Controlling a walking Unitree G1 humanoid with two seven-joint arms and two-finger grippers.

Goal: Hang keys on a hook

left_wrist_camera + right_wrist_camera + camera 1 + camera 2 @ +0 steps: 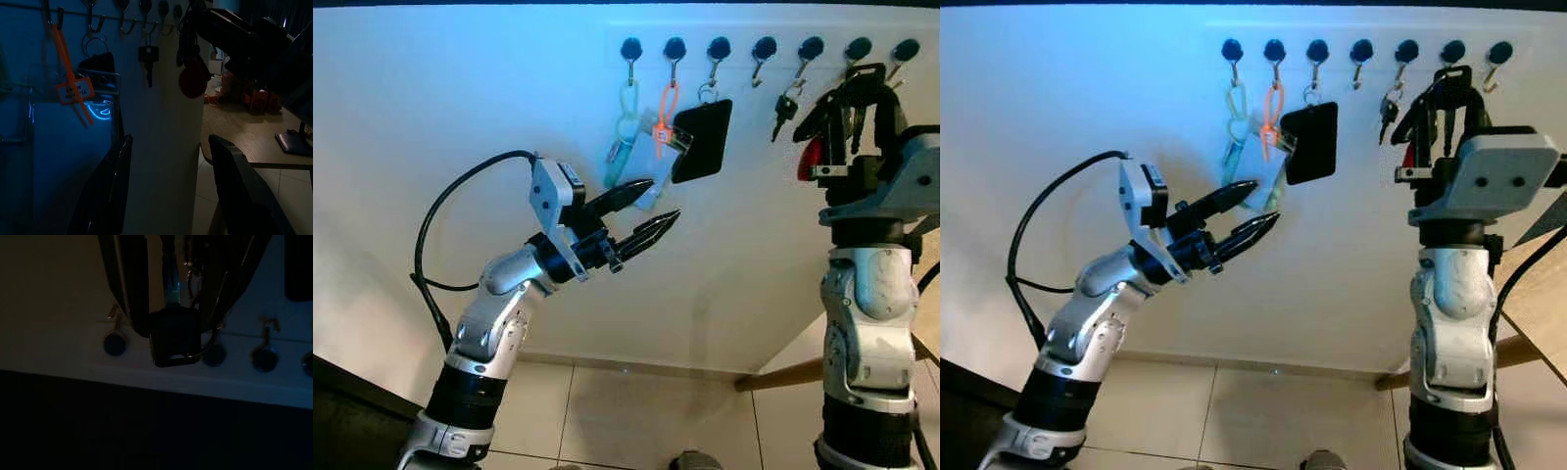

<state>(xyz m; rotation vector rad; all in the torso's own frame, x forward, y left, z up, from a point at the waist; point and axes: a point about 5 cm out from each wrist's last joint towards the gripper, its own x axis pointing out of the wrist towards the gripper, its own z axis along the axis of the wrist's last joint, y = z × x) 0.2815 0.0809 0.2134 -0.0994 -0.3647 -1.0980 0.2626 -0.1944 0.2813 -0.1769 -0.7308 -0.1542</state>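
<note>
While the right gripper [862, 83] is raised to the row of hooks [764, 49] at the far right of the wall, its black fingers are pinched on the keys [811, 157] — a red fob hangs below them, just beside the sixth hook [858, 47]. Lower and to the left, the left gripper [656, 208] points at the wall with fingers spread, holding nothing, near an orange tag [664, 116] and a black pouch [703, 142] hanging from hooks.
</note>
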